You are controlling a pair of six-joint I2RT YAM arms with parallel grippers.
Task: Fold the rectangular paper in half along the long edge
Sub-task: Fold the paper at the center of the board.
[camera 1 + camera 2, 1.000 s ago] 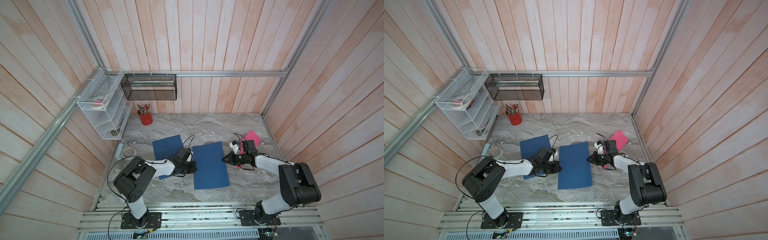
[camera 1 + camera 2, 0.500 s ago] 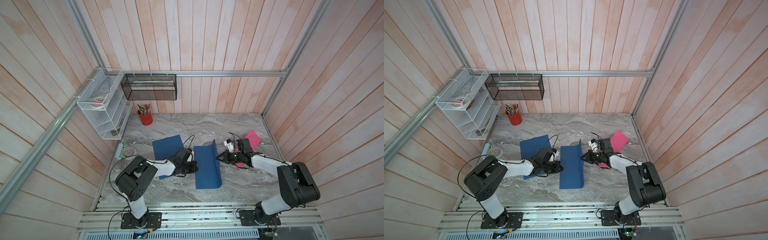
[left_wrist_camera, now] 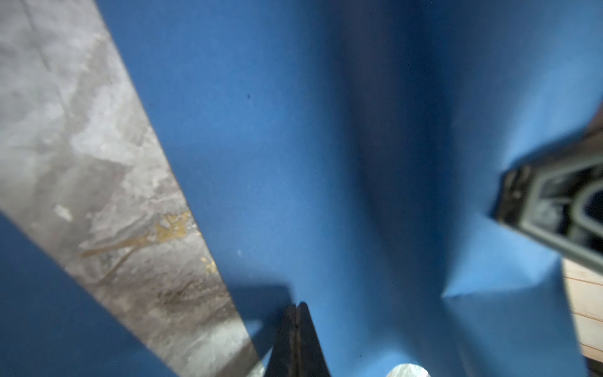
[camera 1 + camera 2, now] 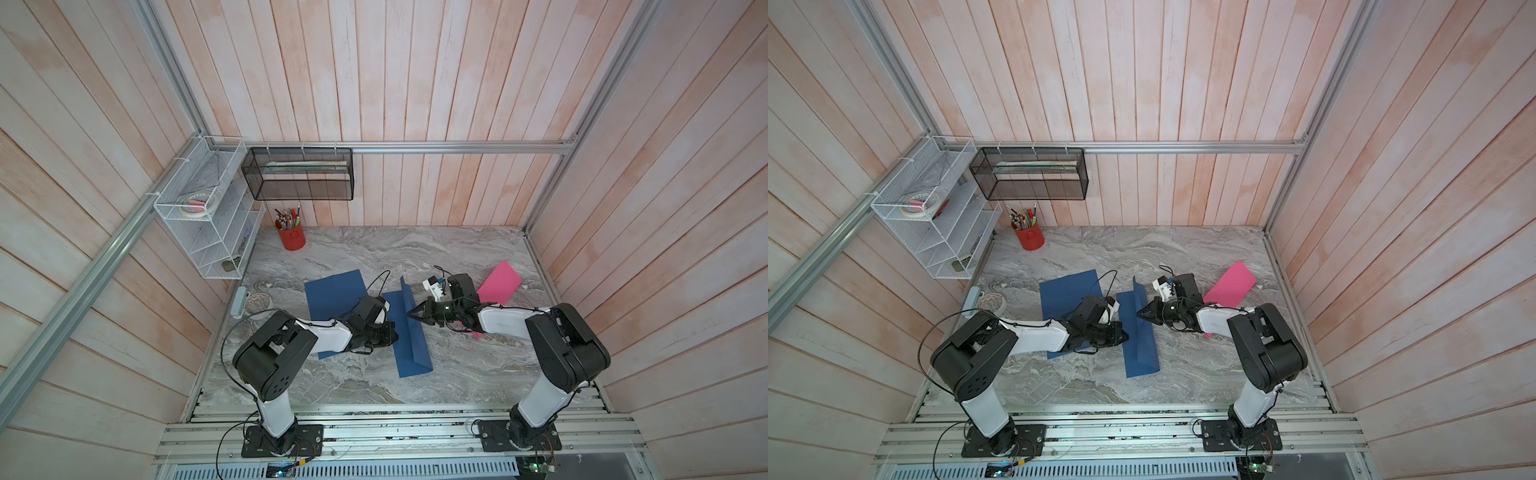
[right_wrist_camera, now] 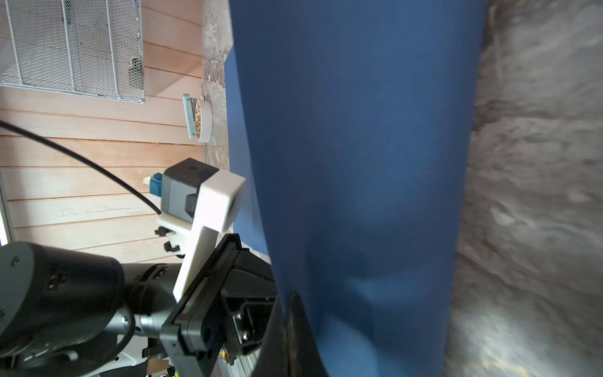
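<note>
Mid-fold. Right end effector (image 4: 412,314) is clamped on one long edge of the blue paper (image 4: 413,353), and that half stands up mid-table (image 4: 374,253). Left end effector (image 4: 390,334), jaws together, pins the flat half. Next, carry the raised edge over onto the far long edge, align, then crease. Red cup (image 4: 293,242) holds pencils. White wire rack (image 4: 220,249) has tape rolls on top. Black mesh basket (image 4: 299,190): contents unclear.

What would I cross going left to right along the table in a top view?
Tape roll → red pencil cup → flat blue sheet → half-folded blue paper → pink paper.
</note>
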